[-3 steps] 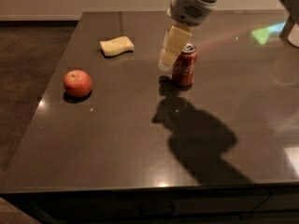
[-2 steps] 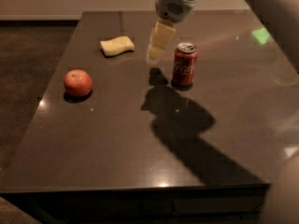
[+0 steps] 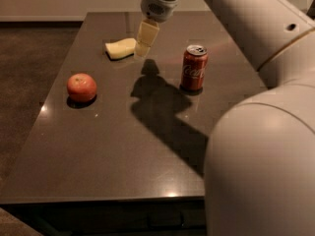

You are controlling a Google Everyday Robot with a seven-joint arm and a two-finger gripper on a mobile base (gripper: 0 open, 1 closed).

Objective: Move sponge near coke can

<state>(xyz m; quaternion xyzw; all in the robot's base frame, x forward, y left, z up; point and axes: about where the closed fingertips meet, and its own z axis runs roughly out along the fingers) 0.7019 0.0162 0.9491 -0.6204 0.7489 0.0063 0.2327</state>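
Upper centre of the frame, above the dark surface (image 3: 123, 151): your gripper (image 3: 142, 45) now hangs at the right end of the sponge (image 3: 119, 48), its tip pointing down. A second ago it stood hard by the top of the coke can (image 3: 194, 68). It has since swung left across the frame and clear of the can. Its shadow has gone with it and now falls on the stretch between sponge and can.

From this angle you cannot tell whether the gripper is spread or closed. Its tip does not touch the sponge but hovers well above the surface; the two only overlap in the view. Nothing is being carried.

The sponge has not stirred. It lies flat in the upper left of the surface, where it lay a second ago. The can stands upright right of centre, well apart from the sponge. The apple (image 3: 81, 87) sits alone at the left, lower in the frame, out of the way of both.

For you, the shift reads as the approach being nearly over: the arm has left the goal marker and lined up on the thing to be moved. The grasp, the lift and the carry to the right toward the can all appear to be ahead. The likely snag is catching only the sponge's end, so that the soft block slips out.
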